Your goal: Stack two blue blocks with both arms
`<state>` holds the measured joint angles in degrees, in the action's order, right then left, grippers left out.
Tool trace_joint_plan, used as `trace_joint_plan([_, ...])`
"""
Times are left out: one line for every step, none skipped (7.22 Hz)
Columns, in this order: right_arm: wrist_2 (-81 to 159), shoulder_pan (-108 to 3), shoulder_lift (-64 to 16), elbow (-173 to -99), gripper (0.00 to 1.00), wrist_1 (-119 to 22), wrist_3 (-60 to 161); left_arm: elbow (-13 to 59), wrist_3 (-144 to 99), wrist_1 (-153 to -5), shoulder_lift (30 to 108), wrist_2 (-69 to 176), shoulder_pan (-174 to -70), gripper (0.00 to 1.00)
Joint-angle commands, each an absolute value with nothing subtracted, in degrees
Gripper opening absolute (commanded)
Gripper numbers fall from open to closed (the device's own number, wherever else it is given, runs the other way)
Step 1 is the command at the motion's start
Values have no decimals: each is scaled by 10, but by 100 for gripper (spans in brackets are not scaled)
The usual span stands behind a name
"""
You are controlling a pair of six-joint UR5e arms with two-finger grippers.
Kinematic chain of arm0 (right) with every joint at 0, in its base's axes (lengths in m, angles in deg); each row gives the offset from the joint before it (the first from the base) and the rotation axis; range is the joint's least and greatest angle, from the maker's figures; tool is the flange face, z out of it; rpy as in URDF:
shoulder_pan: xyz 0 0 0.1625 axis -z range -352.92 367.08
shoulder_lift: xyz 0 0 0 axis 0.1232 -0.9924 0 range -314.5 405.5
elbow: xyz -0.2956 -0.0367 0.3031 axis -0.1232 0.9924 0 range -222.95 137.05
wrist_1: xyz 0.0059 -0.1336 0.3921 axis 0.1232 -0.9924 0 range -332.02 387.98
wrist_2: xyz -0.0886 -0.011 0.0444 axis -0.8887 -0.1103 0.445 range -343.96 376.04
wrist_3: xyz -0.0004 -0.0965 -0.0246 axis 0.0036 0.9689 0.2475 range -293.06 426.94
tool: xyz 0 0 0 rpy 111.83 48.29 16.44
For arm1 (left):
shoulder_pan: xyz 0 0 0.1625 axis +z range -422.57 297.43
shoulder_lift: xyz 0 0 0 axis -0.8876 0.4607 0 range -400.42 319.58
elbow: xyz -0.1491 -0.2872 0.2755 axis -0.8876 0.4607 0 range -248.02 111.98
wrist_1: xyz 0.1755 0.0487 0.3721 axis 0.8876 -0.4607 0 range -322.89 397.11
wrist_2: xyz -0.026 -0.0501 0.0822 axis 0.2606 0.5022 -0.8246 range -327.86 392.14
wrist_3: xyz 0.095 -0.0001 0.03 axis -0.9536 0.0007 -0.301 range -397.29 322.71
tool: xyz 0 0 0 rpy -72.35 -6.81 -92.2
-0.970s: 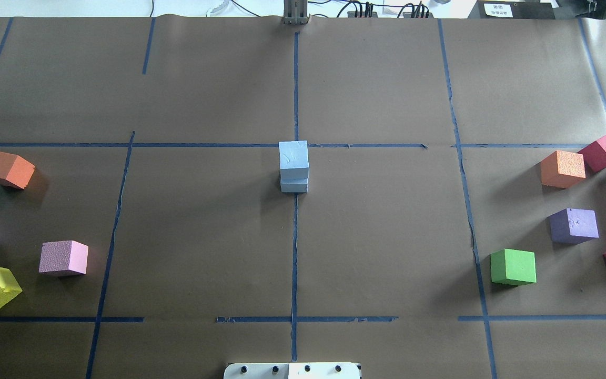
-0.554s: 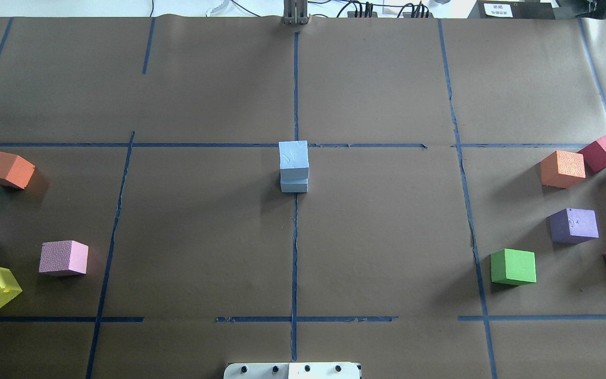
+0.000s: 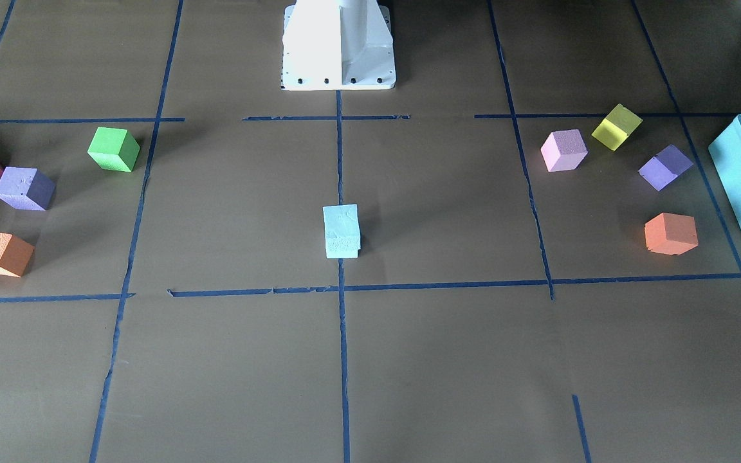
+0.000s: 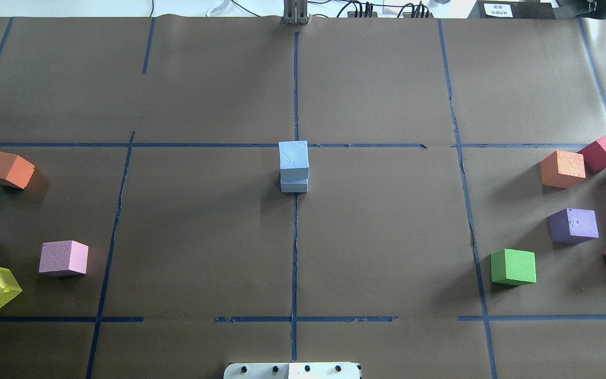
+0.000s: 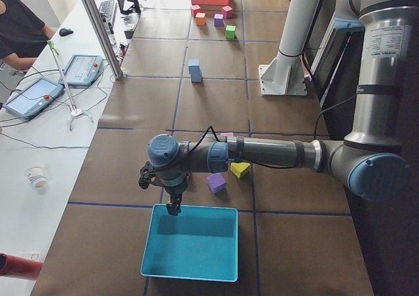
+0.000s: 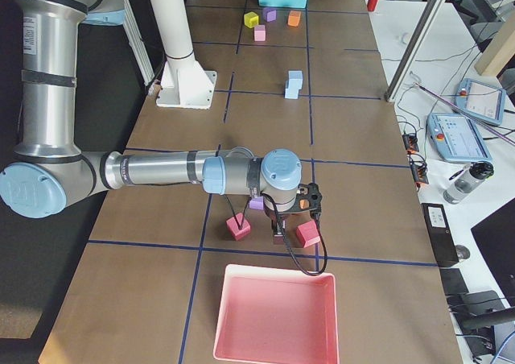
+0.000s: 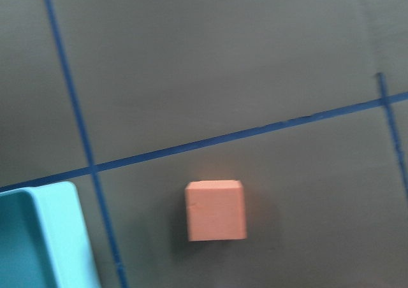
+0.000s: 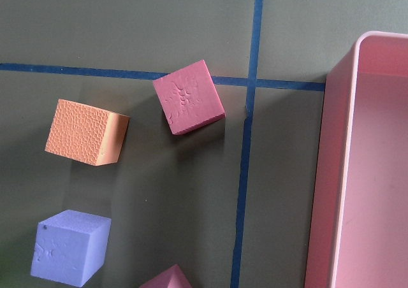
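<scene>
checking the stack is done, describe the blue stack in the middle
Two pale sky-blue foam cubes: the upper blue block sits squarely on the lower blue block, edges nearly flush, upright. Top face faintly scratched, one side pitted. It stands on the brown-papered table, on the centre tape line. Nothing else touches it.

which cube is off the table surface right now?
The upper blue block, at the table's centre: it rests on top of the lower blue block. The rest each sit singly, directly on the brown paper.
</scene>
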<state>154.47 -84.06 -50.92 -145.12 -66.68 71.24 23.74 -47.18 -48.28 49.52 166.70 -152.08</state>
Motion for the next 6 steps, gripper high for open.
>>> trace_joint_plan([1545, -841, -509, -1450, 100, -667, 712, 236, -469, -495, 477, 1667, -1520, 100])
trace_joint_plan([1545, -841, -509, -1450, 100, -666, 712, 235, -464, -495, 475, 1667, -1521, 100])
trace_joint_plan([1544, -841, -508, -1449, 100, -666, 712, 236, -450, -495, 474, 1667, -1521, 100])
trace_joint_plan([1544, -842, -507, -1449, 100, -667, 712, 237, -433, -496, 474, 1667, -1521, 100])
trace_joint_plan([1544, -844, -507, -1449, 100, -666, 712, 237, -431, -496, 475, 1666, -1521, 100])
trace_joint_plan([1543, -844, -507, -1445, 100, -666, 712, 237, -431, -496, 474, 1666, -1521, 100])
